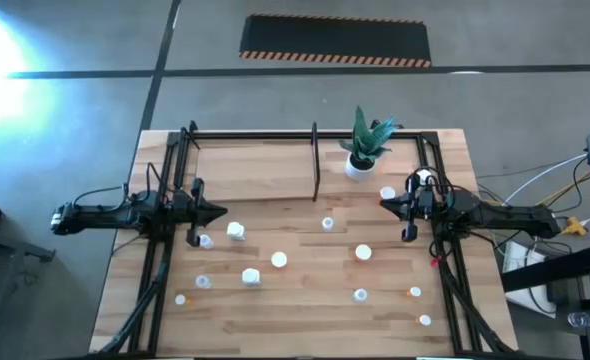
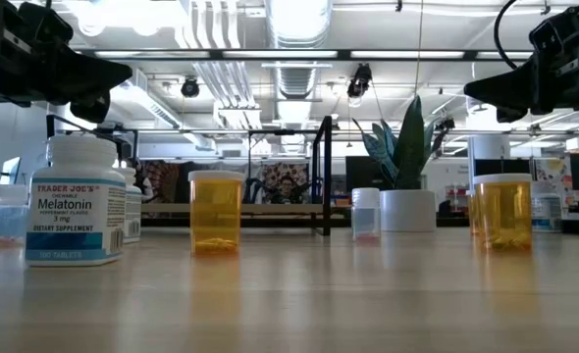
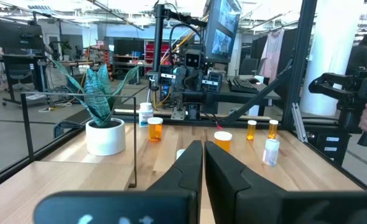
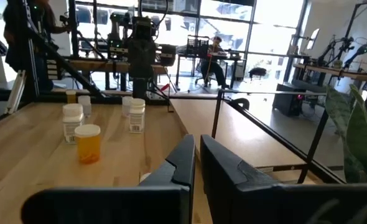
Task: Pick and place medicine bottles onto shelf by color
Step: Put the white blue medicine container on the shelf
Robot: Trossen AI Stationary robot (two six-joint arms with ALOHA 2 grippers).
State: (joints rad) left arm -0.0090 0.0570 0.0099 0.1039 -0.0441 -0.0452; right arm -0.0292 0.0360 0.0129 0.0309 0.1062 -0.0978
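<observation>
The medicine bottles stand upright, scattered over the near half of the table. Some are white (image 1: 236,232), some orange with white caps (image 2: 215,211). A white Melatonin bottle (image 2: 75,201) stands nearest in the low view. The shelf (image 1: 255,162) lies along the far side, with its upright divider bar (image 1: 316,160) at its right end. My left gripper (image 1: 221,212) hovers shut above the table's left side, pointing right, also seen in its wrist view (image 3: 203,163). My right gripper (image 1: 383,204) hovers shut on the right side, pointing left, with fingers (image 4: 197,158) together. Neither gripper holds anything.
A white pot with a green plant (image 1: 358,160) stands on the table to the right of the shelf, beside a white bottle (image 1: 387,192). Black frame rails (image 1: 165,250) run along both table sides under the arms. Bare wood lies between the two grippers. People show in the room behind.
</observation>
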